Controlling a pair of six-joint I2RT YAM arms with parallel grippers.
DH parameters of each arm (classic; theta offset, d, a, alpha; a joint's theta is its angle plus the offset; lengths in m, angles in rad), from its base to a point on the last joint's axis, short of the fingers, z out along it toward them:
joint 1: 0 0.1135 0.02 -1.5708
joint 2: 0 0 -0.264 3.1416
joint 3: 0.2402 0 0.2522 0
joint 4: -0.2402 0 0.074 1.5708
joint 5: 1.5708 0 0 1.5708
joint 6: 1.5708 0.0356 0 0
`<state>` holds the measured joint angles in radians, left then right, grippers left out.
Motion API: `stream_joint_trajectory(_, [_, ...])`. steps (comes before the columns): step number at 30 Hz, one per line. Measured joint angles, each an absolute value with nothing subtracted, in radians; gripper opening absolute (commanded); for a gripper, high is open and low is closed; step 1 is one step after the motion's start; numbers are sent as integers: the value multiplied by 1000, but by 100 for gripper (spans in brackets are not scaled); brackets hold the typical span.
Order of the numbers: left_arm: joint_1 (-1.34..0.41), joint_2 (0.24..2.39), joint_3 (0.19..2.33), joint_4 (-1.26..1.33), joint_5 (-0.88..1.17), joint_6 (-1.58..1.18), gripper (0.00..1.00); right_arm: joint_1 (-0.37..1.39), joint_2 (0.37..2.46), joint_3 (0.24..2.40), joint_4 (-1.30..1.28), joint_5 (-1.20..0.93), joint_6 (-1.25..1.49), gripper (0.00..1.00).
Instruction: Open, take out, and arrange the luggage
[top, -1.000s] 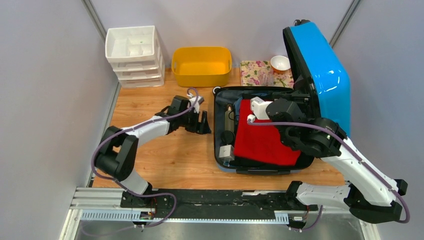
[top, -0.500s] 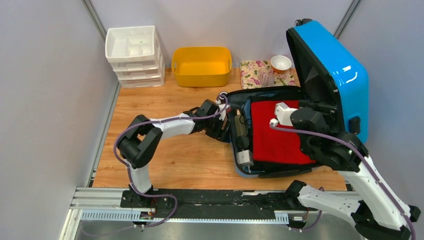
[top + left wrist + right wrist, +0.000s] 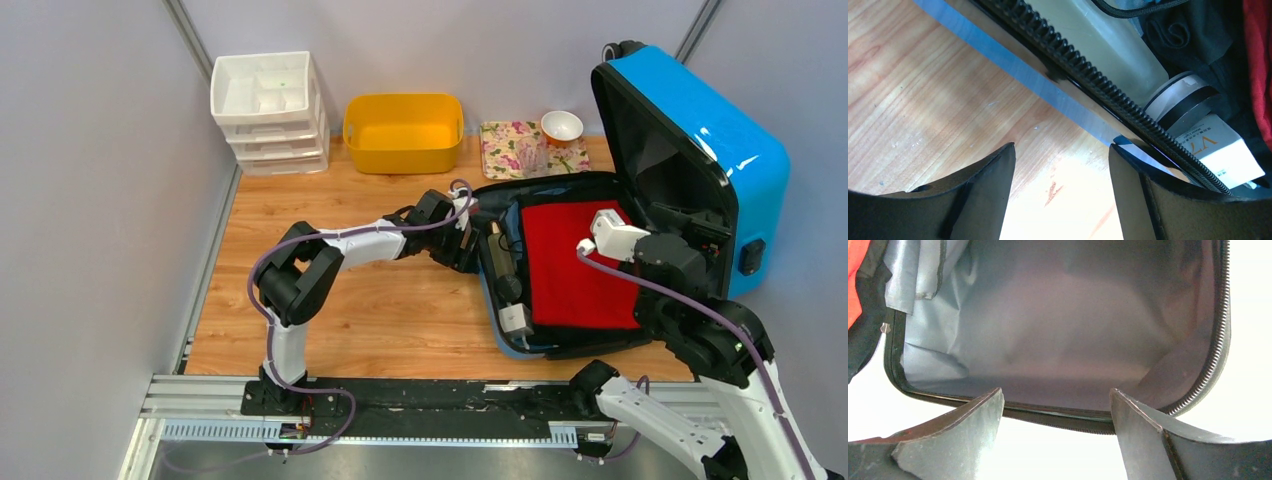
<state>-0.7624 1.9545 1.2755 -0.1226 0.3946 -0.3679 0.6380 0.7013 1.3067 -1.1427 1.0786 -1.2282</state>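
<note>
- On the wooden table, the luggage lies right of centre, lid propped up.
- My left gripper gapes empty beside its left zipper rim; my right gripper gapes empty, facing the lid lining.
- I judge the shell stiff, glossy and slippery; I'd hold the rim.

White box small print unreadable (luggage zipper hides corner).

You see the suitcase open on the worktop, its blue half tilted up at right, red cloth inside. Left hand at its left rim; right hand by the raised half.
</note>
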Motion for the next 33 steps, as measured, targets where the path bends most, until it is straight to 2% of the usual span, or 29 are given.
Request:
stream_joint_trajectory(8, [-765,1905,1214,-62,390,-352,82,588,786,1395,-1096,1019,-1195,83])
stream_joint_trajectory(12, [-767,1808,1172,-34,398,-339,82,403,892,1449,-1055,919,-1183,79])
stream_joint_trajectory(15, [-763,1720,1148,-18,410,-329,82,214,982,1495,-1026,825,-1178,78])
stream_joint_trajectory(18, [-762,1642,1117,2,419,-321,82,101,1039,1510,-1000,749,-1176,79])
stream_joint_trajectory(24, [-749,1579,1070,3,424,-316,84,56,1011,1510,-981,671,-1180,82])
stream_joint_trajectory(30, [-709,1569,1023,-57,445,-312,88,-131,1012,1527,-971,607,-1182,83])
stream_joint_trajectory(33, [-677,1533,981,-87,454,-306,91,-149,1006,1538,-999,537,-1174,83])
